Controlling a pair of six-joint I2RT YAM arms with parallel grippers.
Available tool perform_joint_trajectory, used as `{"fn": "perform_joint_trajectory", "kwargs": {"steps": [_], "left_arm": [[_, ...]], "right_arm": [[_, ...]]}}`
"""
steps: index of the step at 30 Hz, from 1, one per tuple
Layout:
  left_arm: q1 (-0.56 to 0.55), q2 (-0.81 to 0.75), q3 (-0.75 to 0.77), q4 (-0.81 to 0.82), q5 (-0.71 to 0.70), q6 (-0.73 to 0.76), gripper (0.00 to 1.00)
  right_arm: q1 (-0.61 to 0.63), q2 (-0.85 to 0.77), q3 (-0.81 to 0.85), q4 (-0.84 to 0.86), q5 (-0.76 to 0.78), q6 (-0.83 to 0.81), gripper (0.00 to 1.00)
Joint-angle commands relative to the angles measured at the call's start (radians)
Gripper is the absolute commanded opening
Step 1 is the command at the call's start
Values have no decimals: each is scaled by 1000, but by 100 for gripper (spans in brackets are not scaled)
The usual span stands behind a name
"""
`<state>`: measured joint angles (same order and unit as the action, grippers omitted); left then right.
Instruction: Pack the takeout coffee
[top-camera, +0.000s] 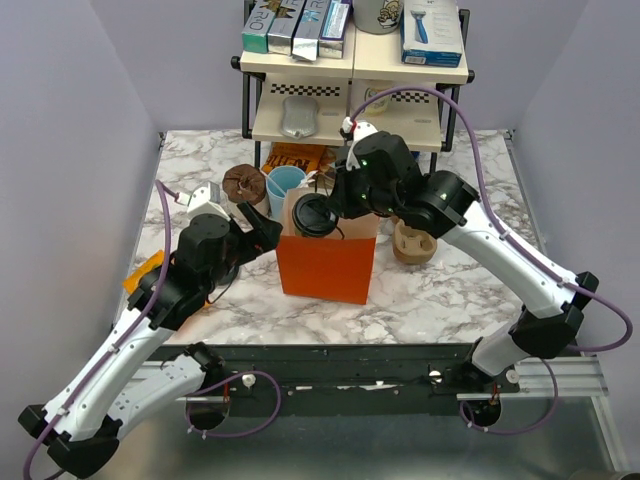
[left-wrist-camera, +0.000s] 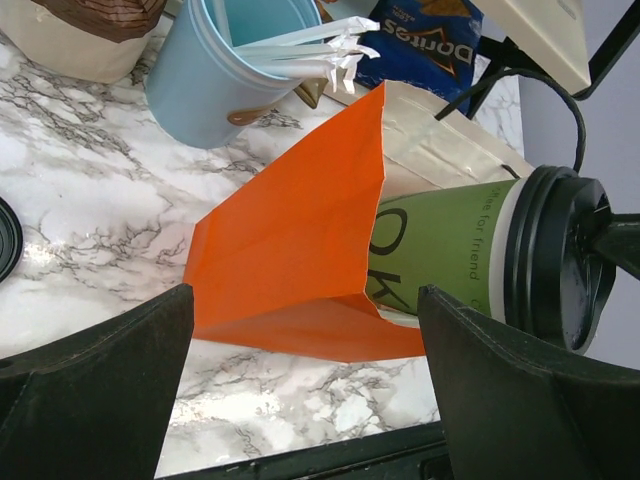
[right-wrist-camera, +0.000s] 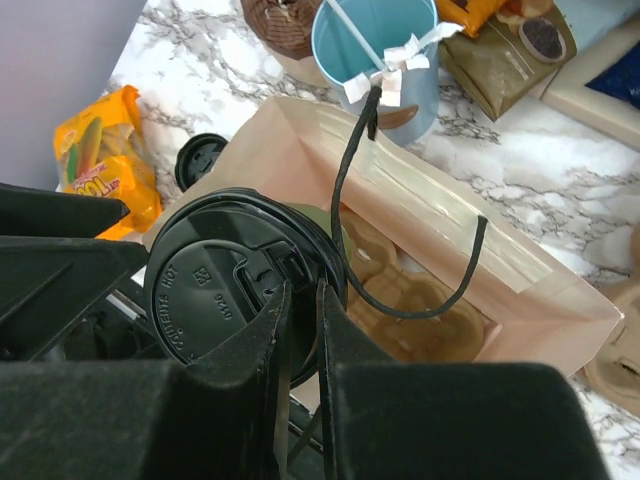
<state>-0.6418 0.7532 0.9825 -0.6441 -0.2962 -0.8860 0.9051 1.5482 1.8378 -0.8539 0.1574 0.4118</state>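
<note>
**Top view.** A white marble table top (top-camera: 420, 300) is seen between pale lilac walls, with a shelf rack (top-camera: 355, 110) at the far edge. An orange paper bag (top-camera: 327, 265) is stood upright at centre. The takeout coffee (top-camera: 313, 215) is found at the bag's open mouth, black lid uppermost. The right gripper (top-camera: 338, 200) is set against the lid from the far side. The left gripper (top-camera: 262, 228) is held just left of the bag. A light blue cup (top-camera: 285, 185) is noted behind the bag, and a pulp carrier (top-camera: 413, 243) to the bag's right.

**Left wrist view.** The left fingers (left-wrist-camera: 100, 380) are spread wide, and the bag's near corner is seen beyond the gap. The coffee's green side is sunk partly into the bag, with the lid end left outside. White wrapped sticks are stood in the blue cup. A Doritos packet (left-wrist-camera: 425, 35) is seen behind it.

**Right wrist view.** The right fingers (right-wrist-camera: 262, 345) are drawn narrow and pinched on the lid's rim. Another pulp carrier is seen inside the bag, below its black cord handle (right-wrist-camera: 350, 200). A loose black lid (right-wrist-camera: 203, 155) and an orange snack packet (right-wrist-camera: 105, 150) are seen on the marble.
</note>
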Motion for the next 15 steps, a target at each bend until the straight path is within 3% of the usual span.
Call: {"fn": "perform_joint_trajectory", "kwargs": {"steps": [1, 15], "left_arm": [[-2, -3, -11, 56, 23, 35, 99], [-2, 67, -15, 135, 40, 64, 99]], "right_arm": [[20, 0, -15, -30, 80, 47, 1], [26, -22, -34, -44, 10, 65, 1]]}}
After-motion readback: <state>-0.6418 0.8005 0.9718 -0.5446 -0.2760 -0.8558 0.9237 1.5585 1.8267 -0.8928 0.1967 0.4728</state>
